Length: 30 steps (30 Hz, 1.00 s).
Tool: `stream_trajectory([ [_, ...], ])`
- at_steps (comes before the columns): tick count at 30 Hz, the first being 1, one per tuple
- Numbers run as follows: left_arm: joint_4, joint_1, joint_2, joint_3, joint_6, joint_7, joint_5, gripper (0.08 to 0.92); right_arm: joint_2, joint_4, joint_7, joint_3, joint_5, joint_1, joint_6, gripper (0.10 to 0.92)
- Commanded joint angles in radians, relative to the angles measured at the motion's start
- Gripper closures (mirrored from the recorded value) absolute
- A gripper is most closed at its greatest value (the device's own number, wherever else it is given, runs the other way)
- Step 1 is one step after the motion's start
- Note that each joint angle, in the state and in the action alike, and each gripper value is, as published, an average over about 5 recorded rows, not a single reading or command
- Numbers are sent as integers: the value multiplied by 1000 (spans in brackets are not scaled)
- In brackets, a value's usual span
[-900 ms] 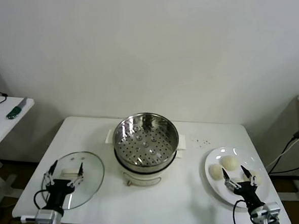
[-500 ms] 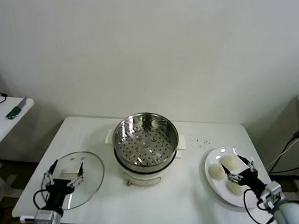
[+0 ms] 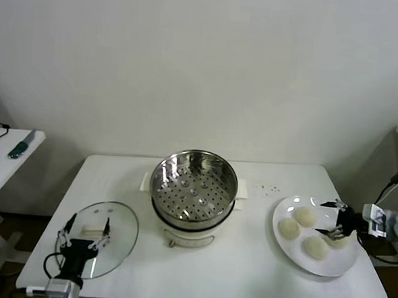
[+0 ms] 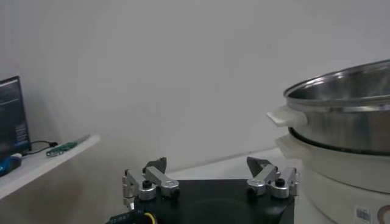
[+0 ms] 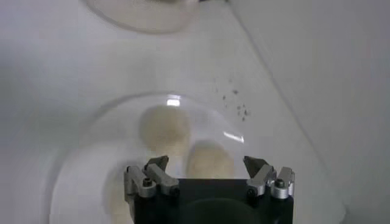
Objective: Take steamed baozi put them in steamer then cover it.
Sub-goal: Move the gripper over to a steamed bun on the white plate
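The steamed baozi [image 3: 306, 216] are cream-white on a white plate [image 3: 334, 267]. The steamer [image 3: 194, 184] is shiny silver with a dotted tray of holes, its base white. The bench [image 3: 246, 267] is white, with small dark specks [image 3: 271, 189].

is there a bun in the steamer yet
No, in the head view the steamer shows only its bare perforated tray; the baozi sit on the white plate.
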Motion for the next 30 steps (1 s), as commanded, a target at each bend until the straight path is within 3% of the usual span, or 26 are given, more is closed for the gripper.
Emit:
stream_trajectory([
  [1,6,-16,16,10,13,0,5,177,-39,-156,-140,-341,-112,377,33,203],
  [13,7,-5,11,3,29,6,13,177,141,-321,-176,-879,-108,732,63,203],
  [30,5,-7,16,-5,38,0,25,177,381,-521,-147,-765,-216,640,78,203],
])
